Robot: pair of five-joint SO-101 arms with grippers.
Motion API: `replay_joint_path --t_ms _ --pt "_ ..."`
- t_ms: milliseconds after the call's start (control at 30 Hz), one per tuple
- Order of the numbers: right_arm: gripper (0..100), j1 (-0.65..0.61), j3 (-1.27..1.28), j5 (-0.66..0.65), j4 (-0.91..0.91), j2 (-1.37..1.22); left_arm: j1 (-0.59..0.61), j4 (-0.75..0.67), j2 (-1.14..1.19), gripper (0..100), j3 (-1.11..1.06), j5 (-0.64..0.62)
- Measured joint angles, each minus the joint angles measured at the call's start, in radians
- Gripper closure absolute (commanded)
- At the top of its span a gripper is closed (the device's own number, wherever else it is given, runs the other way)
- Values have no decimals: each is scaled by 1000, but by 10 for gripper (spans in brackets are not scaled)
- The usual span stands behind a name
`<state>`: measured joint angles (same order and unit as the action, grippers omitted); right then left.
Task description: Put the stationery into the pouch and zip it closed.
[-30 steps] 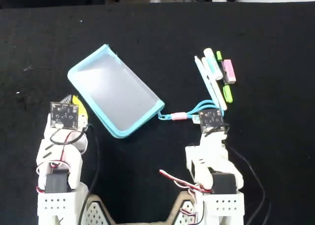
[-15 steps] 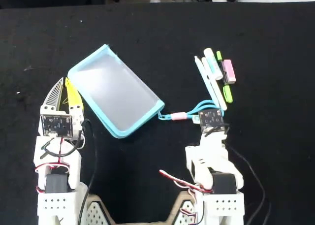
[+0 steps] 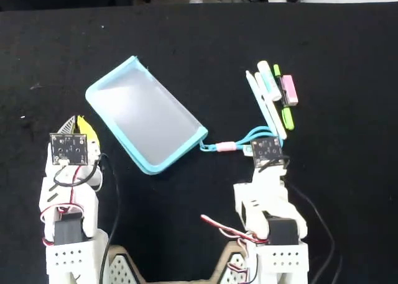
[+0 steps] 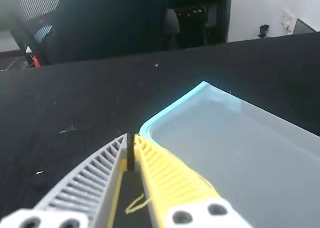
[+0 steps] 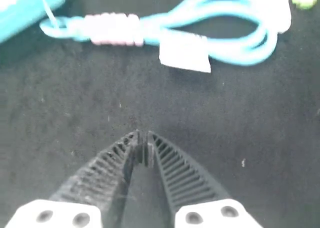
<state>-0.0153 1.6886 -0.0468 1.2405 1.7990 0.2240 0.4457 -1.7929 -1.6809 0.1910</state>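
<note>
A translucent pouch [image 3: 146, 113] with a light-blue edge lies tilted on the black table, zipper shut; its blue strap [image 3: 249, 138] with a pink bead [image 3: 226, 146] trails toward the stationery. Several pens and highlighters [image 3: 273, 97] lie bunched together at the right. My left gripper [image 3: 78, 121] sits just beside the pouch's near-left side. Its grey and yellow fingers meet at the tips [image 4: 131, 138], empty, close to the pouch corner [image 4: 200, 88]. My right gripper [image 5: 142, 135] is shut and empty, a short way from the strap loop [image 5: 225, 38] and its white tag [image 5: 184, 51].
The black table [image 3: 199, 41] runs back to a far edge, with chairs and room clutter behind it. Cables [image 3: 224, 228] lie between the two arm bases at the front. Bare cloth surrounds the pouch and pens.
The left gripper swung out toward the pouch's left corner with its fingers shut, then drew back a little. The right arm, pouch and stationery have not moved.
</note>
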Motion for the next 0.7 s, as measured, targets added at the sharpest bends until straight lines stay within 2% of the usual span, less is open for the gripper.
replay_joint_path --t_ms 267,367,500,700 --pt "982 -15 0 0 -407 0 3 69 0 968 0 0" --pt "959 -15 0 -6 -499 0 3 83 0 892 0 -6" --pt "883 -43 -6 -118 -537 0 -17 140 0 793 0 -31" --pt "878 -100 -150 -163 -459 0 -2 189 0 766 0 -250"
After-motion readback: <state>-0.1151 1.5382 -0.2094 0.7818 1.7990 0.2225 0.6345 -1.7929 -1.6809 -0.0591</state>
